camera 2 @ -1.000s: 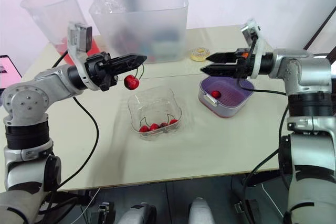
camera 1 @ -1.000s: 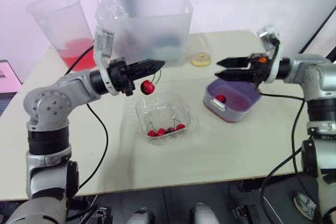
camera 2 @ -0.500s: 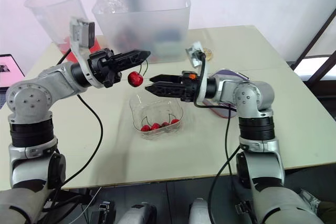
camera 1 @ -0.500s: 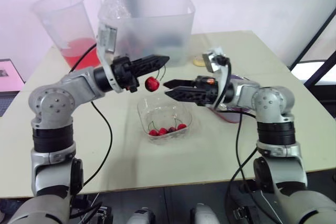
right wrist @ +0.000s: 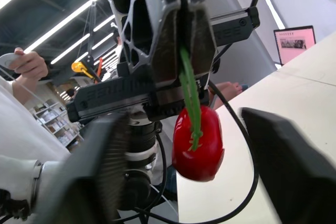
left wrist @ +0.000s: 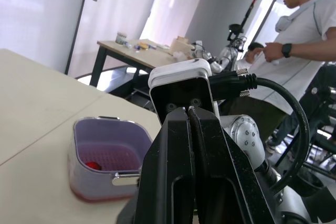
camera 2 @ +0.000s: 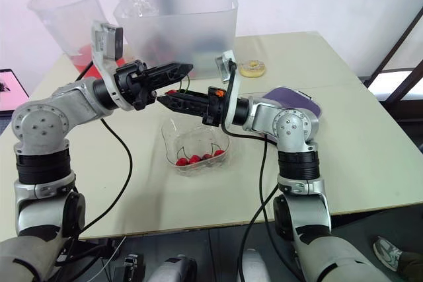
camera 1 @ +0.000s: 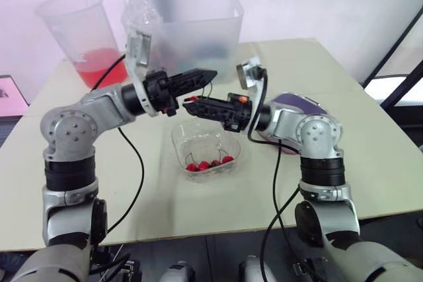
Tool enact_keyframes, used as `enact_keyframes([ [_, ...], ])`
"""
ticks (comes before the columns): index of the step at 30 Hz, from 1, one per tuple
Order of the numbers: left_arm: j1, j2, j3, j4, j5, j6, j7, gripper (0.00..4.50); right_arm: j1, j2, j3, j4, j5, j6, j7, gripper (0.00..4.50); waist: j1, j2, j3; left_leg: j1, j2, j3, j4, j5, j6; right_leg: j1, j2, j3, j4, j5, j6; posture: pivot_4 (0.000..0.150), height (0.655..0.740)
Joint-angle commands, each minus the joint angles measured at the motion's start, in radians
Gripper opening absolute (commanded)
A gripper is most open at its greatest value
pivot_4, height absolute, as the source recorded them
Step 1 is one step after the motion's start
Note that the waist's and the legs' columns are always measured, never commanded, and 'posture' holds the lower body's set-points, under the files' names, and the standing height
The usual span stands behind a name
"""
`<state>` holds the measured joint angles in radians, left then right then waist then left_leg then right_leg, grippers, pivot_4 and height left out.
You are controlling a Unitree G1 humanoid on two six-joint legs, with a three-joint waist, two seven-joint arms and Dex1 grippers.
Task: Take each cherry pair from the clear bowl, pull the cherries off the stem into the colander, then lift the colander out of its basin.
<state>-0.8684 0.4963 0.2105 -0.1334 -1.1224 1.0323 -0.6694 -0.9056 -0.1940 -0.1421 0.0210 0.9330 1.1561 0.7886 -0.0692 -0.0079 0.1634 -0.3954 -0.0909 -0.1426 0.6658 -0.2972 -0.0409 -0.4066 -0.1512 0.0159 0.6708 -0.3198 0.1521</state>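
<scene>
My left gripper (camera 1: 210, 74) is shut on the green stem (right wrist: 190, 85) of a cherry pair, held above the clear bowl (camera 1: 228, 138). One red cherry (right wrist: 198, 142) hangs from that stem. My right gripper (camera 1: 188, 102) has reached across and is open, with one finger on each side of the hanging cherry. Several more cherries (camera 1: 208, 164) lie in the bowl. The purple colander (left wrist: 89, 136) sits in its basin behind my right arm, to the right of the bowl, with one cherry (left wrist: 93, 165) in it.
A large translucent tub (camera 1: 185, 28) stands at the back of the table. To its left is a plastic jug (camera 1: 79, 34) with red liquid. A small ring-shaped object (camera 2: 251, 67) lies behind the colander. A person (left wrist: 307, 30) stands in the room beyond.
My right gripper has moved further left and up, from beside the bowl to around the hanging cherry. My left gripper has held the stem almost still.
</scene>
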Motion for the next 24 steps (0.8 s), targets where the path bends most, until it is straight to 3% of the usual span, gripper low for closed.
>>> enact_keyframes([
  [1,-0.026,0.003,0.010,-0.028,-0.010,-0.022,-0.007,0.00,-0.008,-0.007,0.005,-0.031,0.018,-0.022,0.004,2.21,0.000,0.000,0.000,0.000,0.000,0.000,0.000,0.000,0.000,0.000,0.000,0.000,0.000,0.000,0.000,0.150,0.7400],
  [9,-0.023,0.007,0.010,-0.030,-0.005,-0.025,-0.010,0.00,-0.007,-0.027,0.030,-0.028,0.019,-0.030,0.017,2.21,-0.001,0.000,0.000,0.000,0.000,0.000,0.000,0.000,0.000,0.000,0.000,0.000,0.000,0.000,0.000,0.150,0.7400],
  [13,-0.019,0.009,0.010,-0.031,-0.003,-0.025,-0.013,0.00,-0.006,-0.019,0.032,-0.028,0.019,-0.032,0.001,0.95,-0.001,0.000,0.000,0.000,0.000,0.000,0.000,0.000,0.000,0.000,0.000,0.000,0.000,0.000,0.000,0.150,0.7400],
  [24,-0.024,0.005,0.004,-0.020,0.012,-0.035,-0.026,0.00,0.042,-0.075,0.112,-0.054,-0.026,-0.033,0.043,0.95,0.000,0.000,0.000,0.000,0.000,0.000,0.000,0.000,0.000,0.000,0.000,0.000,0.000,0.000,0.000,0.150,0.7400],
])
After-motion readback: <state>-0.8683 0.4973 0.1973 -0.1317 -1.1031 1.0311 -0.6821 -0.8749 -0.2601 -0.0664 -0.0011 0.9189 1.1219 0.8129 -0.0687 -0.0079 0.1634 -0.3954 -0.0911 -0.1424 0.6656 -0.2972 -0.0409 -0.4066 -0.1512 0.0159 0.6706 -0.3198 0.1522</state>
